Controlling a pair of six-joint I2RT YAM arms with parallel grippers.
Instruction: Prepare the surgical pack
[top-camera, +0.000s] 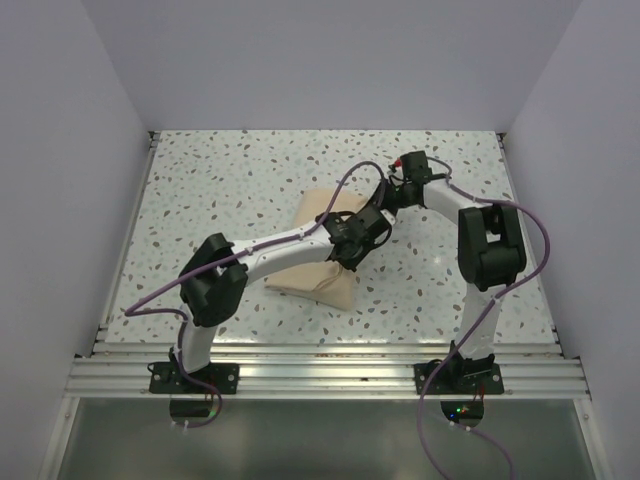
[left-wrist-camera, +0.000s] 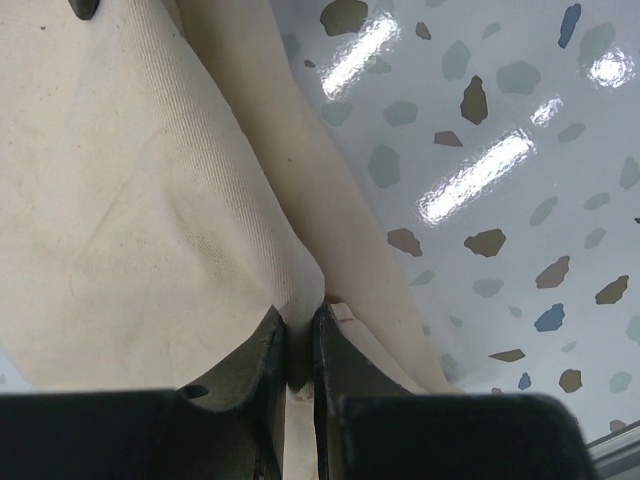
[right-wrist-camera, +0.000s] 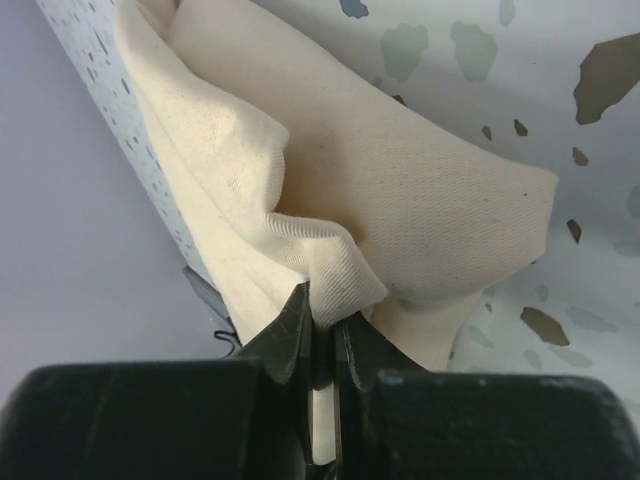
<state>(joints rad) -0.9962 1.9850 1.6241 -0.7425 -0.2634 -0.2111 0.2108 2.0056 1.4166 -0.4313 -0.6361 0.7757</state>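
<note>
Aluminium rail (top-camera: 320, 372), glossy speckled tabletop (top-camera: 220, 190) (lamp glare) — beige cloth (top-camera: 320, 285), pale walls (top-camera: 330, 60)

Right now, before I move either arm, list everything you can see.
cloth: one, beige, bunched mid-table
table: one, white with dark speckles, under the cloth
walls: three, pale lilac, left, far, right
rail: one, silver, near edge
cables: two, purple, one along each arm
tray, instruments, gauze: none visible
arms: two, white and black, reaching over the cloth
left pincer: black, shut on cloth
right pincer: black, shut on cloth
</note>
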